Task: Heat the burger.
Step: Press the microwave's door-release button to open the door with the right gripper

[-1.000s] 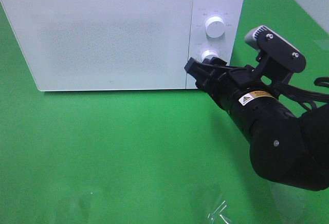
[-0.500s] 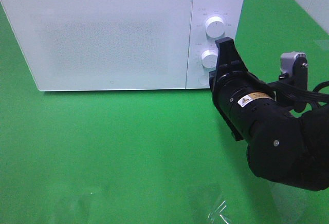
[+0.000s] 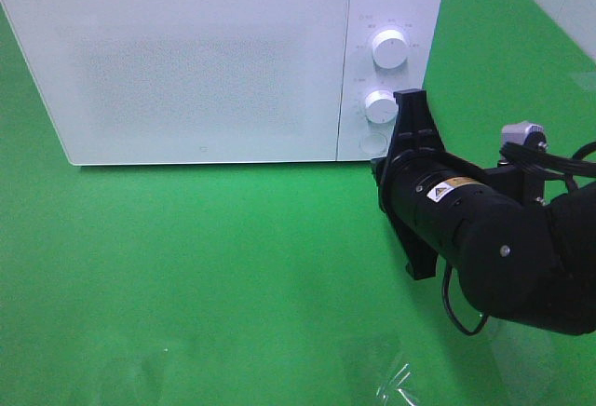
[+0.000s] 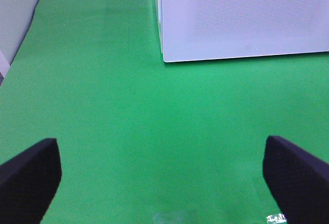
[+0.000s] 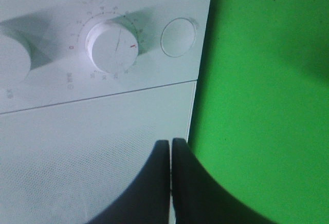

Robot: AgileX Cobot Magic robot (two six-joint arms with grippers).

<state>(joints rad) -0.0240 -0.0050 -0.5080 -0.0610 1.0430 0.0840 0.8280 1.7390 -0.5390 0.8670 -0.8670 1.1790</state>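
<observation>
The burger is out of view. A white microwave [image 3: 200,61] stands at the back with its door shut. My right gripper [image 3: 410,101] is shut and empty, rolled on edge, just right of the lower knob [image 3: 380,105] and the round button [image 3: 374,141]. The right wrist view shows its fingers [image 5: 154,183] pressed together [image 5: 170,144] in front of the door's corner, with that knob [image 5: 110,47] and button [image 5: 178,36] beyond. My left gripper [image 4: 163,175] is open wide over bare green cloth, some way from the microwave's corner [image 4: 165,58].
The upper knob [image 3: 387,47] sits above the lower one on the control panel. Green cloth [image 3: 205,266] covers the table in front of the microwave. A shiny clear patch [image 3: 391,378] lies near the front edge. The right arm's black body [image 3: 503,257] fills the right side.
My right gripper went from open at the lower knob to shut, rolling about a quarter turn, and drew back slightly to the right. The left gripper shows only now.
</observation>
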